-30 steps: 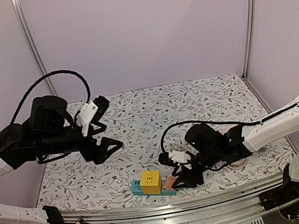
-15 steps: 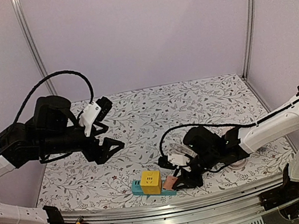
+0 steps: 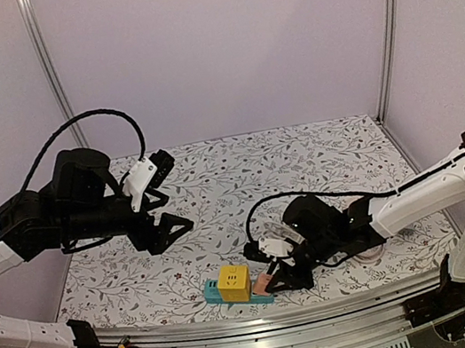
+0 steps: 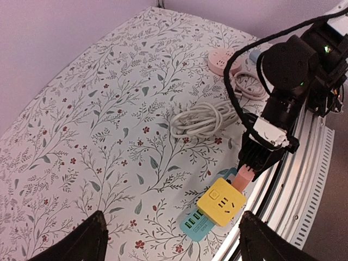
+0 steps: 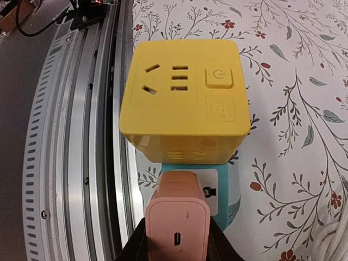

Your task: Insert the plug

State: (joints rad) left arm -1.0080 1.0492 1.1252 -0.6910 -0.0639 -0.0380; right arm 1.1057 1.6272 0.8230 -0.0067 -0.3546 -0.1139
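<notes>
A yellow cube socket (image 3: 234,283) sits on a teal power strip (image 3: 210,291) at the table's near edge. My right gripper (image 3: 279,276) is shut on a pink plug (image 3: 262,287), held low with its front end against the cube's right side. In the right wrist view the pink plug (image 5: 177,223) fills the bottom centre, right in front of the yellow cube (image 5: 184,100) and over the teal strip (image 5: 227,190). The left wrist view shows the cube (image 4: 221,202), the plug (image 4: 244,176) and the teal strip (image 4: 196,224). My left gripper (image 3: 170,230) is open and empty, high over the table's left part.
A coiled white cable (image 4: 202,118) lies on the floral cloth behind the cube. A pink round socket (image 4: 221,58) with pink cord lies farther right. The metal rail (image 3: 270,337) runs along the near edge just beside the strip.
My right gripper has barely moved. The left arm has barely moved.
</notes>
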